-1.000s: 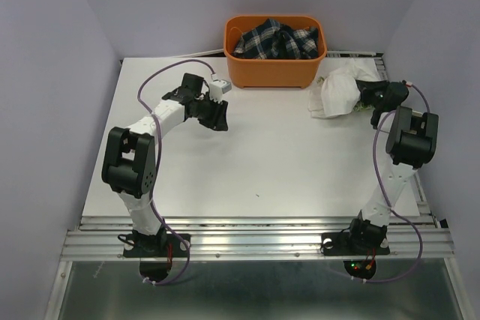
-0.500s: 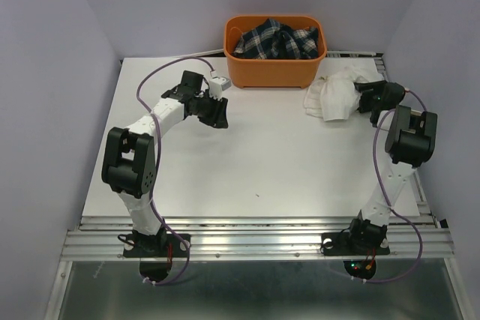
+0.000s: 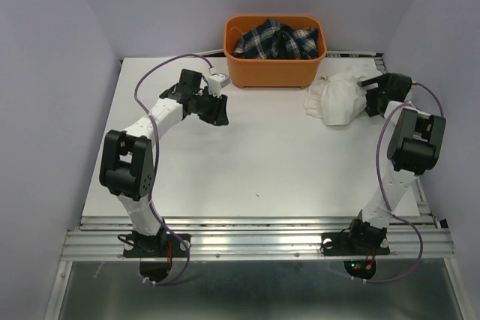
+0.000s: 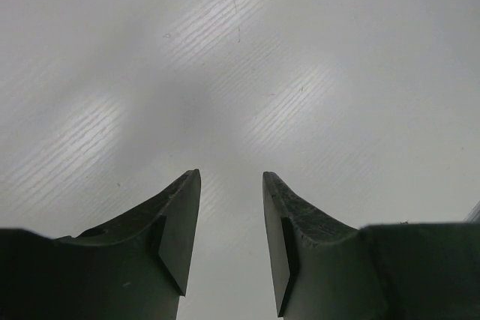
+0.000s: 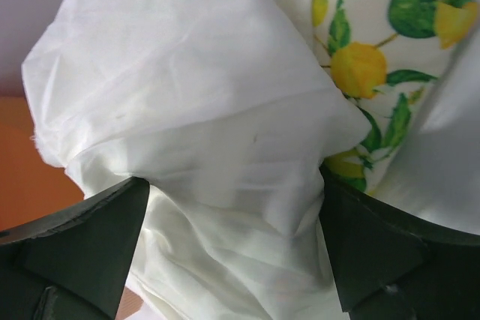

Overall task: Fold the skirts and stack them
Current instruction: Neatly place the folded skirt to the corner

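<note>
A plain white crinkly skirt point(image 3: 336, 100) lies bunched at the table's back right, just right of the basket. In the right wrist view its white folds point(image 5: 195, 110) fill the picture, and a lemon-and-leaf print skirt point(image 5: 360, 65) shows behind them at the upper right. My right gripper point(image 3: 373, 97) point(image 5: 232, 185) is at the pile's right edge, open wide, with white cloth bulging between its fingers and nothing pinched. My left gripper point(image 3: 217, 114) point(image 4: 231, 177) hovers open over bare table left of the basket, with nothing between its fingers.
An orange plastic basket point(image 3: 274, 73) holding dark plaid cloth point(image 3: 274, 39) stands at the back centre; its orange wall point(image 5: 15, 170) shows at the right wrist view's left edge. A side wall runs close to the right arm. The table point(image 3: 262, 162) is white.
My right gripper has gone from nearly shut to wide open, letting go of the white cloth, and the pile has settled slightly to the left. The left arm has barely shifted.
</note>
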`<action>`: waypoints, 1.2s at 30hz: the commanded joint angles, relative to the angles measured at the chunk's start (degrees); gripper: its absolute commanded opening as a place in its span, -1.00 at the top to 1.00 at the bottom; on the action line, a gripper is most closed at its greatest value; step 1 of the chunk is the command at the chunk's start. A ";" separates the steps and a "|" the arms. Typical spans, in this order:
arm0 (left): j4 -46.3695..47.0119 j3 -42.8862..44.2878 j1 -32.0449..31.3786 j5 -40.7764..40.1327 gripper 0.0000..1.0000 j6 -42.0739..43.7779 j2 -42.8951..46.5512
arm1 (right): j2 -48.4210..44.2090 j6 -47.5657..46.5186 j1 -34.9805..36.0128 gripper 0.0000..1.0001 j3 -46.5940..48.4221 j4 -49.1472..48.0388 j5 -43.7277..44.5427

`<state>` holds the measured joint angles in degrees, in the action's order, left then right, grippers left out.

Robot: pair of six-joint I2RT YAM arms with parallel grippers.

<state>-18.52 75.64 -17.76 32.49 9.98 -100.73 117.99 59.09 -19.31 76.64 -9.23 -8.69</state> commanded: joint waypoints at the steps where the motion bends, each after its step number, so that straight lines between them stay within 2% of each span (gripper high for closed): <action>1: 1.82 -0.49 0.18 0.91 0.00 -0.40 3.96 | -4.17 -5.47 -0.11 -0.95 2.55 9.05 5.26; 5: 2.70 -2.15 0.18 1.08 0.00 -0.75 5.19 | -7.16 -8.02 -0.64 -1.00 0.00 9.06 4.39; 13: 4.02 -5.06 0.62 1.70 -0.03 0.30 8.70 | -13.75 -16.27 -1.69 -1.00 -2.37 10.90 -6.85; 15: 4.55 -6.02 1.06 1.79 -0.17 0.48 9.84 | -16.21 -18.12 -1.70 -1.00 -2.37 11.69 -9.23; 16: 5.51 -6.55 1.76 2.14 -0.61 0.13 11.33 | -17.00 -20.57 -2.22 -1.00 -2.11 13.17 -11.42; 17: 6.12 -6.81 2.28 2.40 -0.70 -0.04 12.13 | -17.70 -22.42 -2.22 -1.00 -2.11 13.71 -12.83; 18: 6.74 -7.51 2.90 2.75 -0.97 -0.39 13.00 | -19.19 -24.27 -2.22 -1.00 -1.85 14.24 -14.32; 24: 8.59 -8.75 6.59 3.63 -0.97 -0.40 18.02 | -22.72 -41.75 -2.22 -1.00 3.84 19.42 -21.62; 28: 9.82 -10.59 7.65 1.88 -0.97 0.31 22.22 | -22.37 -52.82 -2.22 -1.00 9.56 30.91 -25.49; 30: 10.87 -12.43 8.18 1.26 -0.97 0.31 24.08 | -22.81 -55.48 -2.22 -1.00 10.10 34.09 -27.16; 33: 12.54 -14.98 8.27 -1.63 -0.97 -0.49 26.89 | -25.53 -61.71 0.58 -1.00 7.83 38.67 -28.75; 36: 12.99 -16.57 8.35 -3.92 -0.97 -0.14 28.30 | -30.09 -65.33 7.25 -1.00 0.90 40.00 -26.30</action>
<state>-8.71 60.84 -9.85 31.40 9.39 -75.07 94.02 2.39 -18.37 82.32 24.75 -33.41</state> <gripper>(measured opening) 0.985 0.998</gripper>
